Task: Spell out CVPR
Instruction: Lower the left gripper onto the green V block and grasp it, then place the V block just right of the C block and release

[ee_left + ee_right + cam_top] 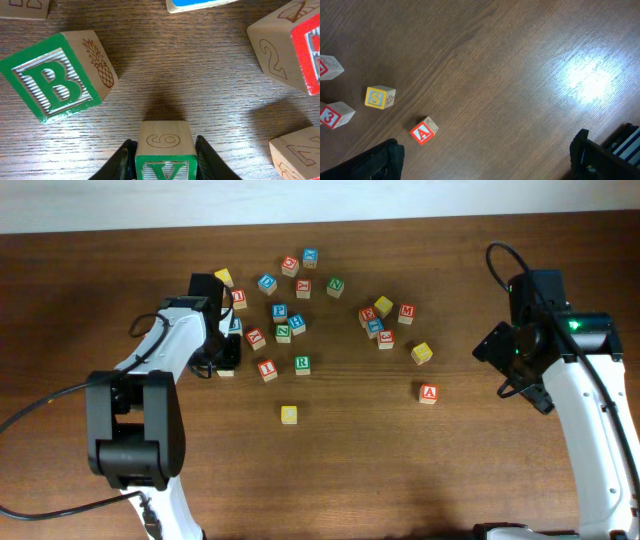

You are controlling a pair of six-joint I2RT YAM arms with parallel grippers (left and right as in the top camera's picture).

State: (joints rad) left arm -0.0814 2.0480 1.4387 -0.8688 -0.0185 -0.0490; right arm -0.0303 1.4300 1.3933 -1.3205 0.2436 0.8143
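Overhead view, from the left: the left tool [165,161] sits at the left edge of the scattered cubes on the desk [450,470], clenched on the green V cube [165,145]. The left wrist view shows both fingers pressed against that cube's sides. A 6 or 9 is burned into its wooden face, and its green letter is cut off by the frame edge. Five other cubes show partly around it there, one of them a green B cube [52,82] with a pineapple on its side, lying apart from the held cube.

Further right, the blue P cube [280,312] lies inside the main cluster and the green R cube [302,365] at that cluster's lower edge. One lone yellow cube [289,414] rests below the R, its letter too small to read. Four yellow-faced cubes show on the desk in all.

Right of the main cluster is a group of five cubes, then a yellow S cube [380,97] and a red A cube [424,131]. At the far right, the right tool [485,160] is released, its fingers spread wide above bare wood.
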